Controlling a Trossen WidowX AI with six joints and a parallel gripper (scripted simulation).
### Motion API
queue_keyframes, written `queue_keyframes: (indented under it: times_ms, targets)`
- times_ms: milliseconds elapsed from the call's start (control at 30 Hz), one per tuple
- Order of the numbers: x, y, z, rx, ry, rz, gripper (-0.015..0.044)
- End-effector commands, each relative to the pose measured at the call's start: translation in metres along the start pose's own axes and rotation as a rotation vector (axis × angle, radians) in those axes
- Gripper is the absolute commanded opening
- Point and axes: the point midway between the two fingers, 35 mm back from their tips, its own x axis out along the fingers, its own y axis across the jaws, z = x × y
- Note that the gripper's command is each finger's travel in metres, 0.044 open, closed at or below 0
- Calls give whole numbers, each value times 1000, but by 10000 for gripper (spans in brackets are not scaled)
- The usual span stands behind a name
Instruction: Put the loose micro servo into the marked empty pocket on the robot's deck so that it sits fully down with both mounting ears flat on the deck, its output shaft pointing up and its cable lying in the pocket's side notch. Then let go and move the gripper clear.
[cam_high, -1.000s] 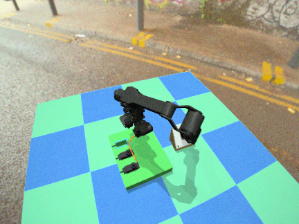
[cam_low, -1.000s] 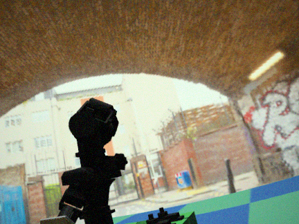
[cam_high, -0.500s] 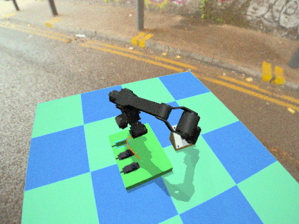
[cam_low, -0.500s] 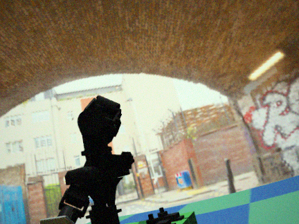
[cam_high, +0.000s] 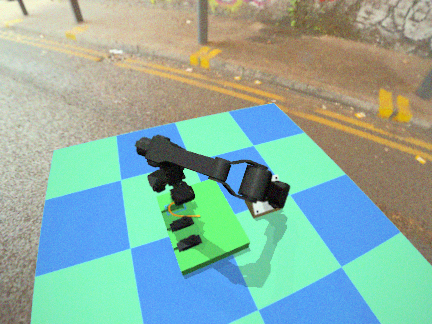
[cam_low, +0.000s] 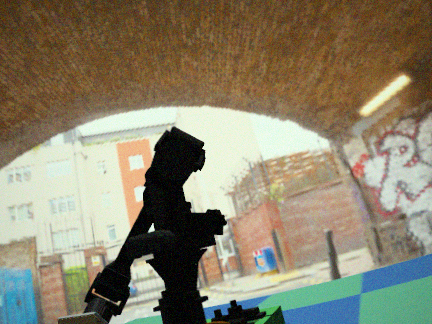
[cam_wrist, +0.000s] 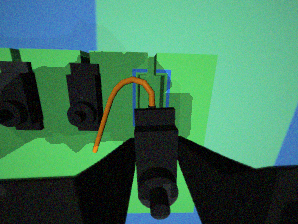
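Jaws are gripping the servo (cam_wrist: 156, 150), hanging over the deck (cam_wrist: 200, 90) just short of the pocket (cam_wrist: 151, 87). Pocket is lying straight ahead of the servo, long axes roughly lining up. Cable (cam_wrist: 117, 97) is looping left, not toward the notch.

Three micro servos in all: one loose servo (cam_wrist: 156, 150) lower centre of the wrist frame, clamped in the single gripper (cam_wrist: 156, 172), plus two seated servos (cam_wrist: 85, 97) (cam_wrist: 15, 100) at left of the same frame. One orange cable (cam_wrist: 112, 107), arching up from the held servo; one blue-outlined pocket (cam_wrist: 151, 85) at upper centre; one green deck (cam_high: 220, 225) near the middle of the top view. One arm (cam_high: 187, 160), one checkered desk (cam_high: 300, 260) under it all.
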Motion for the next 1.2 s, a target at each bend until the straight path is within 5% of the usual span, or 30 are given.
queue_keyframes:
  times_ms: [0,1167]
  targets:
    - [-3,0,13,1,-11,-3,0]
    - [18,0,33,54,-12,-1,0]
